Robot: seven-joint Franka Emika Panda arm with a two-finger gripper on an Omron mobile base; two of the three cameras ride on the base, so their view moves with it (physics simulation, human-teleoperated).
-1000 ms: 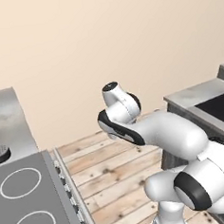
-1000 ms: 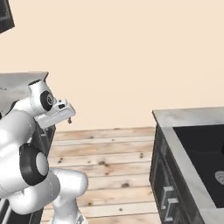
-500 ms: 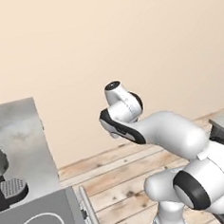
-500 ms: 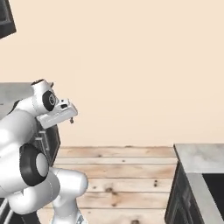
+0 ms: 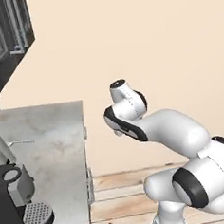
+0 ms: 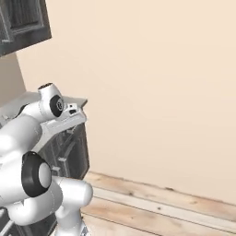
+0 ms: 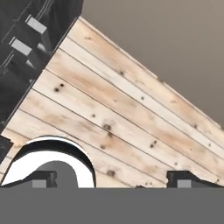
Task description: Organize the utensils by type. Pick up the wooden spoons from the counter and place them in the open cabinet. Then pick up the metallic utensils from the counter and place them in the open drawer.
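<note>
The light grey marbled counter [image 5: 49, 138] lies at the left, and one thin silver metallic utensil [image 5: 18, 141] rests on it near the wall. Above it hangs the dark grey wall cabinet [image 5: 5, 32], which also shows in the right base view as the cabinet [image 6: 25, 20]. My gripper [image 7: 113, 178] hangs folded under the arm, away from the counter and over the floor. It is open, with nothing between its fingertips [image 7: 43, 177]. The wooden spoons are out of view. Whether a drawer stands open I cannot tell.
A black coffee machine [image 5: 18, 197] stands at the counter's near end. Dark low cupboard fronts [image 6: 69, 152] with short silver handles [image 7: 35, 24] run under the counter. Pale wooden floor [image 7: 131, 118] and a beige wall [image 6: 161, 92] lie to the right.
The whole picture has shifted as the base turned: the stove and sink counter left the views, and the counter with the coffee machine and the wall cabinet came in. The arm kept its pose.
</note>
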